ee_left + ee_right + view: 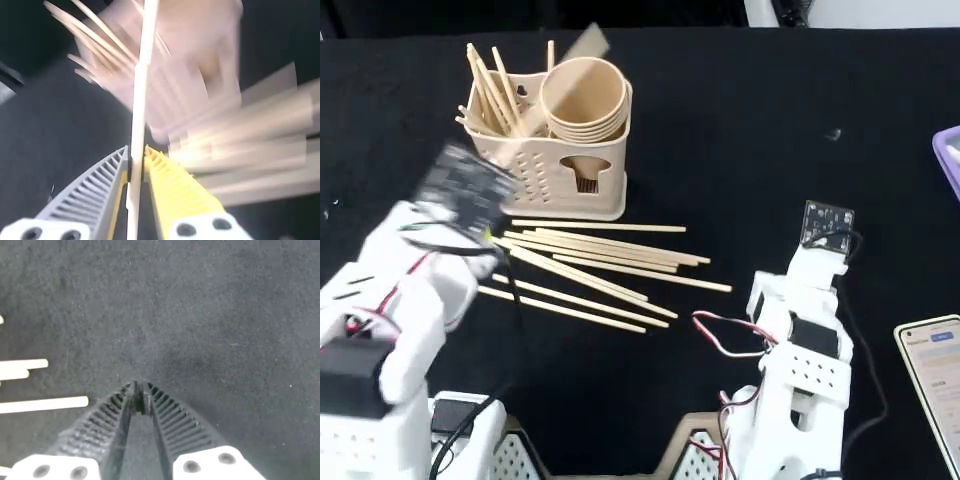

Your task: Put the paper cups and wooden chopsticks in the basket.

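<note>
Basket at eleven o'clock, holding stacked cups and chopsticks. Left tool clamped on one chopstick at its eight; right tool pinched empty over counter.

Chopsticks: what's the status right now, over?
Left gripper shut on one chopstick, near the basket. Right gripper shut, empty, over the table. Paper cups in basket; loose chopsticks lying beside it. Nothing blocking.

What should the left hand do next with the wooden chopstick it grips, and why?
Probably swing the thin wooden chopstick, clamped in the left hand, over the compartment of the beige slotted plastic basket where other wooden chopsticks stand; stacked tan paper cups fill the other one.
</note>
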Controlling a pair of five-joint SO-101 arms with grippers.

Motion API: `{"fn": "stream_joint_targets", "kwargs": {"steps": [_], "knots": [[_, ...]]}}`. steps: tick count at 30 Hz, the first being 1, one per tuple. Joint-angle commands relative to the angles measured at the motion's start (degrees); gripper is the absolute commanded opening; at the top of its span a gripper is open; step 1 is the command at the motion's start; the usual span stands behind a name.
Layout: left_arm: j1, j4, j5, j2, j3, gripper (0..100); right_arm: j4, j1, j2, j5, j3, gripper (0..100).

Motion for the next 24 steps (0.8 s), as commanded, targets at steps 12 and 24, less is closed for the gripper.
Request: {"fn": "stream_joint_targets", "kwargs": {"steps": [12,24], "knots": [[-0.48,-56.53,40.88,2.02,6.46,3,-1.32,0.18,-1.45,-0.53,-0.22,1.1],[-0.22,-74.73,43.96,19.08,4.00,3,-1.32,0.18,-1.45,-0.53,-0.31,1.1]]}}
